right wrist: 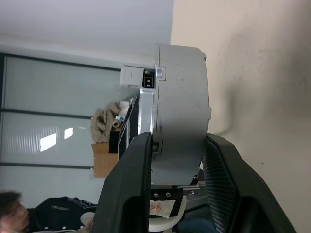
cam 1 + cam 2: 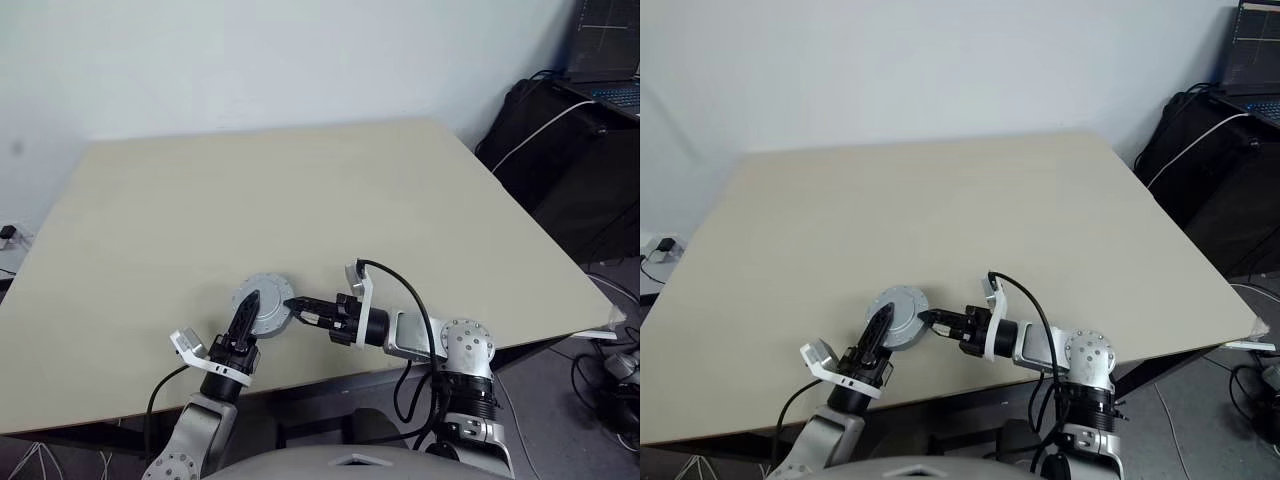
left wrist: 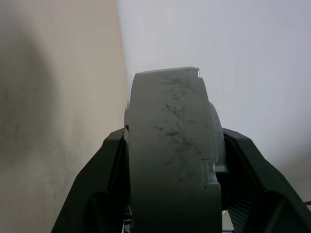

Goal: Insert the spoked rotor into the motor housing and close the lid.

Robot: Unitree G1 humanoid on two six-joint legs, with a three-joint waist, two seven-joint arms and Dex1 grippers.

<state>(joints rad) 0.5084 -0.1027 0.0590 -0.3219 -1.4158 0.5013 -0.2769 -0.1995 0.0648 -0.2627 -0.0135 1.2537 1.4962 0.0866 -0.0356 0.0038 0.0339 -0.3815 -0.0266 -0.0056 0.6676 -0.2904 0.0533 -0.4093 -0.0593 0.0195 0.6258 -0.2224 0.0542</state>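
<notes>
A round grey motor housing (image 2: pixel 272 310) hangs just above the table near its front edge, with the lid (image 3: pixel 214 141) sitting on one flat face. My left gripper (image 2: pixel 250 303) comes from below and is shut on it; in the left wrist view its black fingers (image 3: pixel 109 165) press both flat faces of the housing (image 3: pixel 165 145). My right gripper (image 2: pixel 293 305) reaches in from the right and is shut on the same housing (image 1: pixel 180 111), its fingers (image 1: pixel 129 184) clamping each side. The spoked rotor is hidden.
The beige table (image 2: pixel 300 190) spreads wide behind the grippers; its front edge (image 2: pixel 330 385) lies just under the arms. Black bags (image 2: pixel 560 150) and a laptop (image 2: pixel 610 60) stand off the right side. A person (image 1: pixel 14 208) sits in the background of the right wrist view.
</notes>
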